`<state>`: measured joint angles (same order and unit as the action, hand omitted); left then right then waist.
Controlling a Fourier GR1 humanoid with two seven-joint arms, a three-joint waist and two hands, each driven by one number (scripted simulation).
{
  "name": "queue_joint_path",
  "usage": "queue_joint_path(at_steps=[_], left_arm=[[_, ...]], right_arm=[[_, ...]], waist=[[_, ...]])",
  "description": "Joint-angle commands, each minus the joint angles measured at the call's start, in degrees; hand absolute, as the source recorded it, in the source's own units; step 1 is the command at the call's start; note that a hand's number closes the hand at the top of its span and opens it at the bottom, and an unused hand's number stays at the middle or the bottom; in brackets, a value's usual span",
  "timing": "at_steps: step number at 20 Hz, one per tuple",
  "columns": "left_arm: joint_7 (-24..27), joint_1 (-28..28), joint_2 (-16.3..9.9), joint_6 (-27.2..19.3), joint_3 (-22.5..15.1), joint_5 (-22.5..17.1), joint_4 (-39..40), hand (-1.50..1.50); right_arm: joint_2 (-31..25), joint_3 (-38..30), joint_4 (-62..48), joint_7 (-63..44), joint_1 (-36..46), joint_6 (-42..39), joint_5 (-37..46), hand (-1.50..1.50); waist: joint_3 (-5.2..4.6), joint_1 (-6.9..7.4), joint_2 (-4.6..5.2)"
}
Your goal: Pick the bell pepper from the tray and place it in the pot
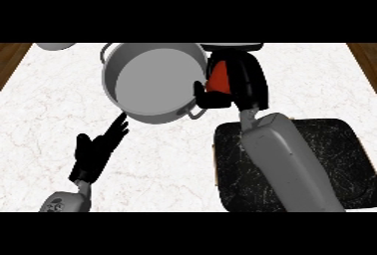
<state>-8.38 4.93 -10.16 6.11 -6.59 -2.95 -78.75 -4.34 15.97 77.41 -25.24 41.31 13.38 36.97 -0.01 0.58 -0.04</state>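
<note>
White marble desk [309, 79] fills my view, with the grey pot [151, 82] at the top and the black tray [346, 164] at lower right. My right hand [236, 82] has its fingers [200, 94] curled round the red bell pepper [219, 79], held just beside the pot's right rim, so I judge the coming move is a short carry leftward over the opening. My left hand [95, 149] rests open below the pot, farther from the pepper.
</note>
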Motion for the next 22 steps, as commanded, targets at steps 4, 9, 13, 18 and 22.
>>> queue_joint_path(at_steps=[4, 9, 13, 18, 22], left_arm=[[0.2, 0.8, -0.4, 2.0, 0.6, -0.3, 0.6, 0.00], [-0.5, 3.3, 0.1, 1.4, 1.1, 0.2, 1.3, 0.00], [-0.8, 2.4, 0.5, 2.0, -0.1, 0.6, 0.5, 0.00], [-1.4, 4.1, 3.5, 0.3, -2.5, 2.3, 0.9, 0.00], [-0.8, 5.3, 2.4, 2.1, -1.9, 1.8, 1.8, 0.00]], right_arm=[[4.2, 1.3, -16.4, -5.6, 14.9, -2.4, 3.4, 1.50], [4.3, -0.2, -31.3, -4.0, 26.3, -3.8, 1.0, 1.50], [4.3, 2.2, -41.4, -2.9, 31.1, -4.1, 2.8, 1.50], [4.3, 7.9, -51.6, -7.1, 35.4, -7.4, 9.1, 1.50], [4.3, 7.1, -56.3, -10.5, 38.5, -13.7, 2.8, 1.50]], waist=[[-0.03, 0.81, 0.26], [-0.04, 1.59, 0.55], [-0.07, 2.51, 0.82], [-0.14, 3.69, 1.36], [-0.17, 5.91, 1.82]])
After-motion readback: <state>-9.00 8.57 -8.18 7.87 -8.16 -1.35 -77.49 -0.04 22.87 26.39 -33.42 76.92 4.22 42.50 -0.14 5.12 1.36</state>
